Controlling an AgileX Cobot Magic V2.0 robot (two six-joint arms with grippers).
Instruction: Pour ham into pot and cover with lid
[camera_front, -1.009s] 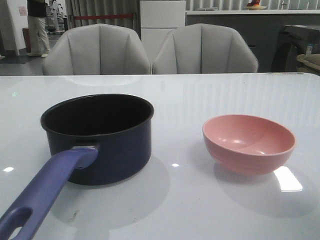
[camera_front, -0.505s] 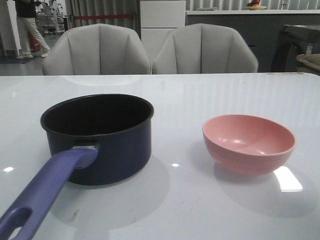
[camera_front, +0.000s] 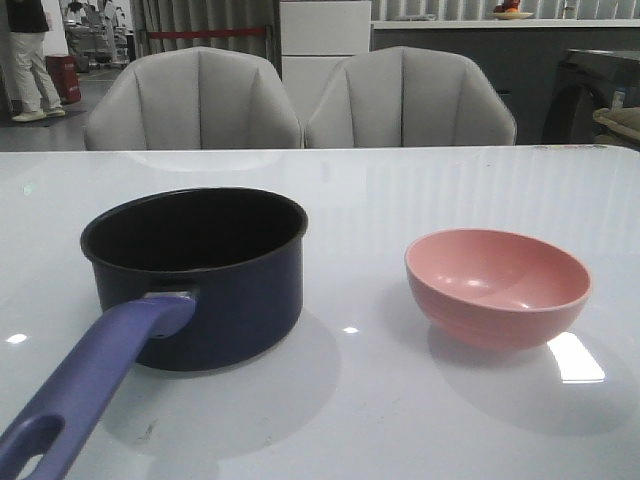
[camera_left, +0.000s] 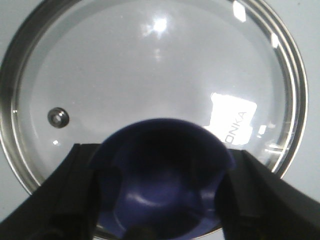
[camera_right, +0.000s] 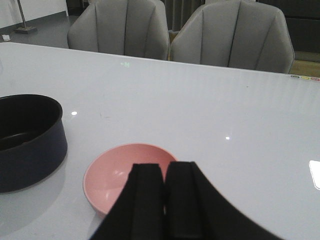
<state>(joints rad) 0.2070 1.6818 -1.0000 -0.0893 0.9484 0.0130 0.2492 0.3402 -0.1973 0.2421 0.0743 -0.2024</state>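
Observation:
The dark navy pot (camera_front: 195, 270) stands at the table's left, its blue-purple handle (camera_front: 95, 385) pointing toward me. No ham shows in the pot or in the pink bowl (camera_front: 497, 285). Neither gripper appears in the front view. In the left wrist view the glass lid (camera_left: 150, 65) lies flat on the white table. My left gripper (camera_left: 160, 150) has its fingers against both sides of the lid's blue-purple knob (camera_left: 165, 175). My right gripper (camera_right: 165, 167) is shut and empty, held well up and back on the near side of the empty pink bowl (camera_right: 112, 172), with the pot (camera_right: 30, 145) beside it.
Two grey chairs (camera_front: 300, 95) stand behind the table's far edge. A person walks at the far left of the room (camera_front: 30, 60). The lid lies outside the front view.
The pot and the bowl have not moved. Only the person in the background has walked further left.

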